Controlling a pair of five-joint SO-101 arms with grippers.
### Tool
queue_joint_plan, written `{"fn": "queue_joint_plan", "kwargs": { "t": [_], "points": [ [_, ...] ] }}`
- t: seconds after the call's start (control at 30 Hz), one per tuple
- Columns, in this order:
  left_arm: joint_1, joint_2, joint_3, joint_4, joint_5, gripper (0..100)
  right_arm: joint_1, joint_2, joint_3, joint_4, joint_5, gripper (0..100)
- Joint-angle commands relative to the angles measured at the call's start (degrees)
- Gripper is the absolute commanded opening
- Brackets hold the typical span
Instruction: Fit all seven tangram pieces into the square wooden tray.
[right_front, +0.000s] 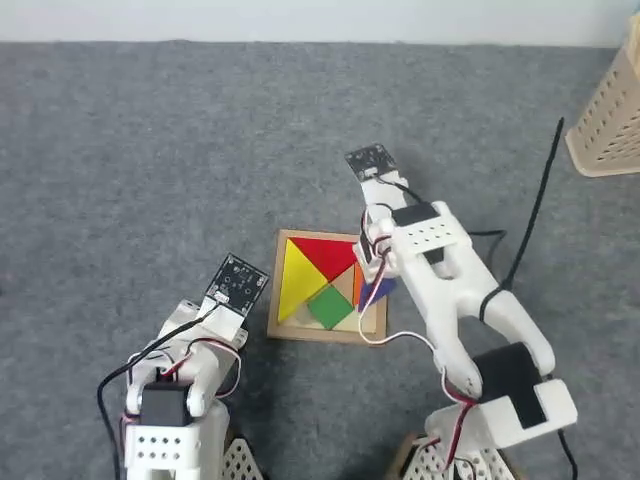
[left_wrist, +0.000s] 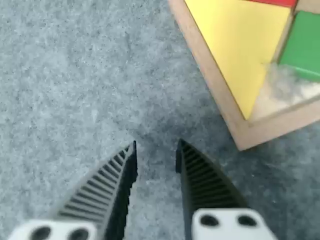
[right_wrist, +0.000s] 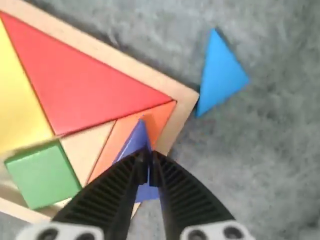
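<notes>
My right jaws pinch the purple triangle (right_wrist: 136, 138) at the wooden tray's (right_front: 276, 285) right edge, over the orange piece (right_wrist: 157, 117). My left jaws are spread above the tabletop (right_front: 150, 150), near the tray corner holding the yellow triangle (left_wrist: 240, 45). A blue triangle (right_wrist: 220, 75) lies outside the tray.

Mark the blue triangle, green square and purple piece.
blue triangle (right_wrist: 220, 72), right wrist view, centre of its face.
green square (right_front: 328, 306), high view, centre of its top.
purple piece (right_wrist: 134, 142), right wrist view, its exposed tip.
</notes>
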Motion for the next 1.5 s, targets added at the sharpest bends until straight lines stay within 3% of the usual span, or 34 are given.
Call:
{"fn": "queue_joint_plan", "kwargs": {
  "t": [0.0,0.4,0.97,1.17,1.47],
  "points": [
    [-0.26,-1.23,-0.66,-0.09,0.62,12,0.40,-3.12,1.76,-0.57,0.62,0.6],
    [-0.26,-1.23,-0.66,-0.09,0.62,12,-6.11,-7.60,2.73,6.29,-4.57,0.6],
    [-0.26,-1.23,-0.66,-0.09,0.62,12,-13.14,-14.37,4.13,4.35,-0.70,0.6],
    [-0.26,-1.23,-0.66,-0.09,0.62,12,-11.91,-9.89,5.80,1.71,0.70,0.6],
    [-0.26,-1.23,-0.66,-0.09,0.62,12,-4.53,-5.32,1.58,0.92,0.44,0.6]
  ]
}}
